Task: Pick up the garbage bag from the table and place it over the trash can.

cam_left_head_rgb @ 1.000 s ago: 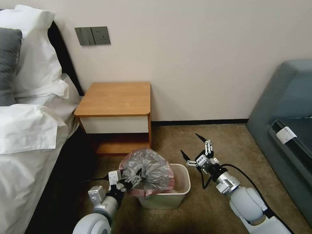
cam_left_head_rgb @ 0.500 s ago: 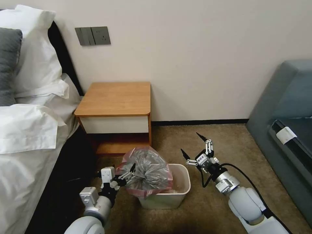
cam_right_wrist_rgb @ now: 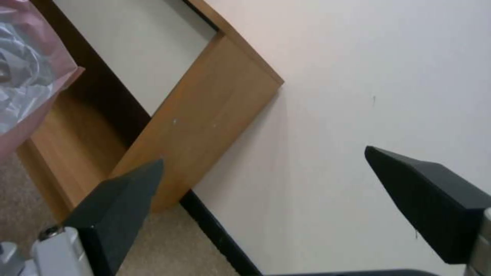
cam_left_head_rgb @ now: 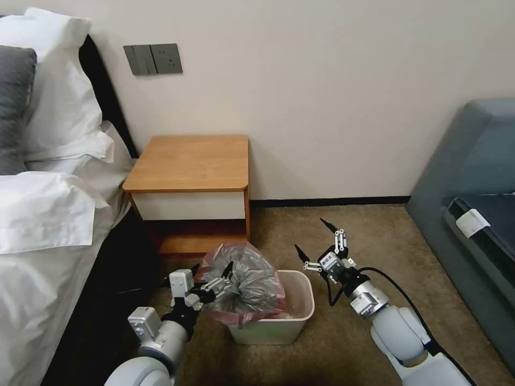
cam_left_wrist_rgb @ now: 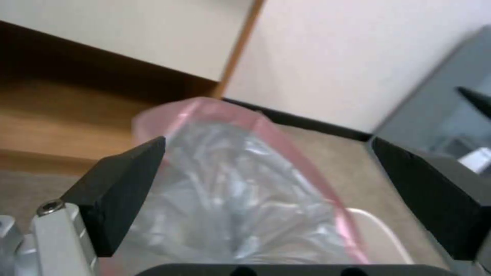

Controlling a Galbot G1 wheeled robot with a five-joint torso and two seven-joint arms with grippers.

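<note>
The grey crinkly garbage bag (cam_left_head_rgb: 249, 281) with its pinkish-red rim lies bunched over the left half of the beige trash can (cam_left_head_rgb: 306, 300), which stands on the carpet in front of the table (cam_left_head_rgb: 193, 161). My left gripper (cam_left_head_rgb: 213, 268) is open at the bag's left side. In the left wrist view the bag (cam_left_wrist_rgb: 240, 184) sits between the wide-apart fingers (cam_left_wrist_rgb: 128, 180), not clamped, with the trash can's rim (cam_left_wrist_rgb: 381, 228) behind it. My right gripper (cam_left_head_rgb: 309, 234) hangs open and empty just right of the can. The right wrist view shows the table's side (cam_right_wrist_rgb: 205, 122) and a corner of the bag (cam_right_wrist_rgb: 20, 76).
A bed (cam_left_head_rgb: 48, 214) with white pillows and sheets runs along the left, close to my left arm. A grey sofa (cam_left_head_rgb: 472, 177) fills the right. A socket panel (cam_left_head_rgb: 153, 59) is on the wall. Open brown carpet (cam_left_head_rgb: 375, 241) lies between can and sofa.
My left arm drew back to the left and its gripper rose a little, the bag shifting slightly left with it. The right gripper barely moved.
</note>
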